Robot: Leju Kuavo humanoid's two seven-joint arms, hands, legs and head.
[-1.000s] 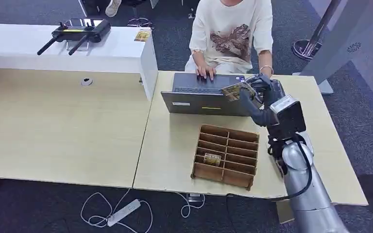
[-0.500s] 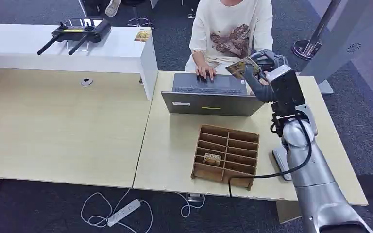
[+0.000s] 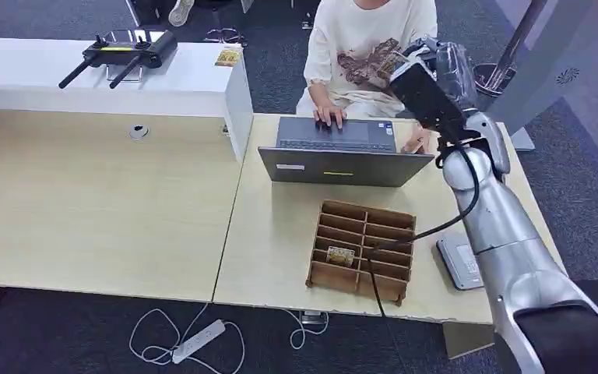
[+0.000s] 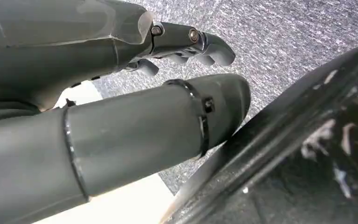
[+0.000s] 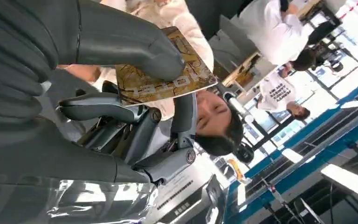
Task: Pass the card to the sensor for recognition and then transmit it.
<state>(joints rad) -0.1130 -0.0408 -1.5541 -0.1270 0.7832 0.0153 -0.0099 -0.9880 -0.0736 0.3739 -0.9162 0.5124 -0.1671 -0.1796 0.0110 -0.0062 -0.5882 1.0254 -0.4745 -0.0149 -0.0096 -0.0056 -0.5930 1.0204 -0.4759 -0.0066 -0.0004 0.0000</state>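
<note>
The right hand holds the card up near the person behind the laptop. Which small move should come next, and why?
Probably reach the card a little further toward the person and hold it there for taking. The right hand pinches the card under its thumb, raised above the laptop in front of the person, whose hands rest at the laptop, not yet reaching. The grey reader lies behind the arm on the table.

We make out pale characters across the gold-patterned card pinched in the robot's right hand, seemingly a short row of letters or digits, though too turned and blurred to read with certainty. A far person's white shirt carries dark lettering, likewise illegible.
</note>
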